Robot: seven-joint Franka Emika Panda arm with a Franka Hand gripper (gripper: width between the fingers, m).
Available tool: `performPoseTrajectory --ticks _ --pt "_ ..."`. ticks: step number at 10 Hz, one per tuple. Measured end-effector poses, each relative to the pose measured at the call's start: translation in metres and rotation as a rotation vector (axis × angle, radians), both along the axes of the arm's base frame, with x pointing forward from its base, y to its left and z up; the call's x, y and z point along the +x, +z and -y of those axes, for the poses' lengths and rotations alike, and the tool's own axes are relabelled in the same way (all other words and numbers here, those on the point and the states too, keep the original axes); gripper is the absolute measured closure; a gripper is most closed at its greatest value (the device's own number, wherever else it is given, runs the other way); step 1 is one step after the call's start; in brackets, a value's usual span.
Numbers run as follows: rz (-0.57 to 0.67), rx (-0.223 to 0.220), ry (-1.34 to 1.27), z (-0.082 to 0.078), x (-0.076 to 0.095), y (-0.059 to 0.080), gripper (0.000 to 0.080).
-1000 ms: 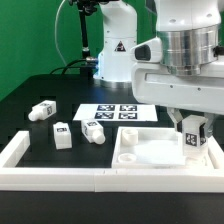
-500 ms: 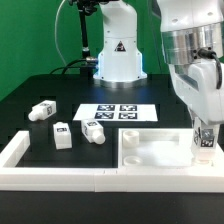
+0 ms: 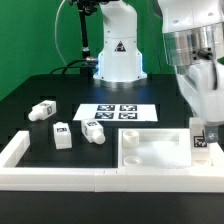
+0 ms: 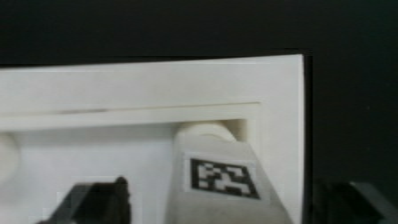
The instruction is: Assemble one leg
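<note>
A white leg (image 3: 199, 141) with a square tag stands upright in the corner of the large white tray-like piece (image 3: 150, 150) nearest the exterior view's right. My gripper (image 3: 205, 126) hangs just over this leg. In the wrist view the leg (image 4: 221, 172) stands between the two dark fingers (image 4: 102, 202) with a gap on each side, so the gripper (image 4: 224, 208) is open around it. The tray-like piece's corner (image 4: 125, 100) fills most of that view. Three more legs (image 3: 42, 110), (image 3: 61, 134), (image 3: 94, 131) lie on the black table at the exterior view's left.
The marker board (image 3: 120, 114) lies flat behind the tray-like piece. A white raised border (image 3: 60, 178) runs along the table's front and left sides. The arm's base (image 3: 118, 55) stands at the back.
The gripper turned the leg in the tray-like piece's corner. The leg now stands there and the fingers have come off it.
</note>
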State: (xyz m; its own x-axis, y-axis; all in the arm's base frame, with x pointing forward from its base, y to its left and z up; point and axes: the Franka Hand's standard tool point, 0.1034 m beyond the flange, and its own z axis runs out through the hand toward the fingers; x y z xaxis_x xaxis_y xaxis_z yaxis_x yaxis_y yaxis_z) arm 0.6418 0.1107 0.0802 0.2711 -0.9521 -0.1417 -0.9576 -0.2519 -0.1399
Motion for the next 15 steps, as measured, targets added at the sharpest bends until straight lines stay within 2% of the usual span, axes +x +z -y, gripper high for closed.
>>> performPoseTrajectory --ticks 1,2,4,6,7,8,9,10,11,12,13,15 --pt "0.017 -0.026 0.186 -0.002 0.002 0.003 0.0218" --pt "0.039 -0.046 0.310 -0.004 0.003 0.004 0.0164" --pt "0.051 -0.056 0.396 -0.001 0.002 0.003 0.0153" --pt "0.084 -0.082 0.608 0.002 0.003 0.002 0.0151" --pt "0.098 -0.129 0.765 0.006 0.005 0.002 0.0151" --pt "0.105 -0.154 0.811 0.001 0.005 0.002 0.0151" --pt "0.101 -0.144 0.770 0.002 0.005 0.002 0.0151" --pt "0.101 -0.144 0.768 0.002 0.005 0.002 0.0245" --pt "0.097 -0.140 0.735 0.002 0.005 0.002 0.0245" --pt "0.087 -0.134 0.666 0.001 0.005 0.002 0.0446" --pt "0.073 -0.129 0.591 0.004 0.004 0.001 0.0505" --pt "0.036 -0.108 0.343 0.007 0.003 0.000 0.0505"
